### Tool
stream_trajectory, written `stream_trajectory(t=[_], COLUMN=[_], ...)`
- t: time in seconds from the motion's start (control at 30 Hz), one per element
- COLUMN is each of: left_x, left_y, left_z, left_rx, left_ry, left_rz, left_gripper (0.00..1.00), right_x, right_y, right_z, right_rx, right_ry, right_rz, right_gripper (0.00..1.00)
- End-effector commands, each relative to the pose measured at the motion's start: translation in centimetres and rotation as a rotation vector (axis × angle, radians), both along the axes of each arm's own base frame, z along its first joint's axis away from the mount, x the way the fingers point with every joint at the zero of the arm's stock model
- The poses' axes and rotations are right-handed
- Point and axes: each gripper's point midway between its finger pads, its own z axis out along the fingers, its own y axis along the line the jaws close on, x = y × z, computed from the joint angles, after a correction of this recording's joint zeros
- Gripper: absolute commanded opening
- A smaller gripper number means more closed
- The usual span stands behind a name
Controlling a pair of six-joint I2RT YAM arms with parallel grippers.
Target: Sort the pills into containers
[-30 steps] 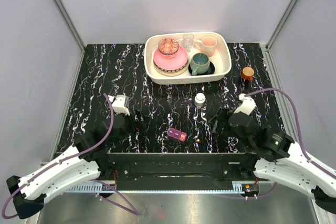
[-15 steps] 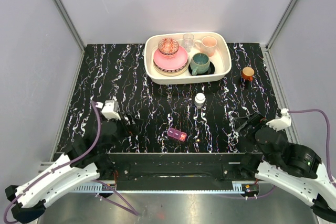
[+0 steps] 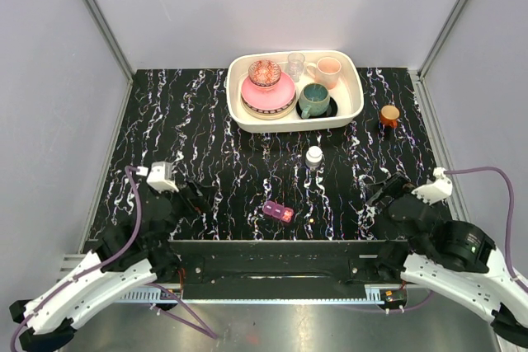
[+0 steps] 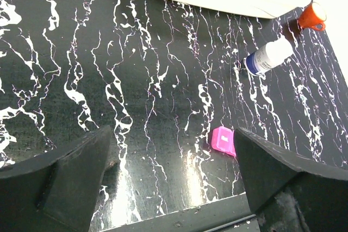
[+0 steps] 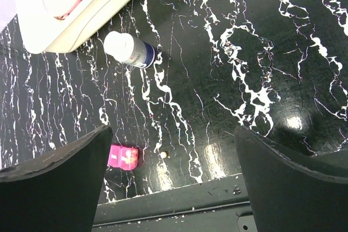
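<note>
The magenta pill box (image 3: 278, 212) lies on the black marbled table near its front edge. It also shows in the left wrist view (image 4: 224, 140) and the right wrist view (image 5: 124, 157). Its right compartment holds yellowish pills. One loose pill (image 5: 163, 155) lies on the table just right of the box, also faint in the top view (image 3: 318, 220). My left gripper (image 3: 198, 198) is open and empty, left of the box (image 4: 171, 134). My right gripper (image 3: 381, 193) is open and empty, right of the box and pill (image 5: 173, 133).
A white bottle (image 3: 314, 156) stands behind the box. A cream tray (image 3: 356, 109) of crockery sits at the back. A small orange mug stands right of the tray. A black rail runs along the table's near edge (image 3: 285, 249).
Both arms have drawn back toward the near edge: the left gripper moved left and nearer, the right gripper moved right and nearer. Box, pill and bottle have not moved.
</note>
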Motion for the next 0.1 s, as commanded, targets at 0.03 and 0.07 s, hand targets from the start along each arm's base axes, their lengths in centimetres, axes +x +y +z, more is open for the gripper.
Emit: stream_trajectory(t=[0.03,0.07], left_x=[0.41,0.44], left_y=[0.98,1.17], left_z=[0.59,0.84], left_rx=[-0.015,-0.022], left_ry=[-0.038,-0.039], left_rz=[0.054,0.066], left_gripper=[0.99,0.99], right_x=[0.72,0.68], right_y=[-0.16,-0.07], right_z=[0.68,0.62], right_rx=[-0.002,0.000], right_ry=[-0.041,-0.038], right_rz=[-0.030,-0.025], right_gripper=[1.00,1.00])
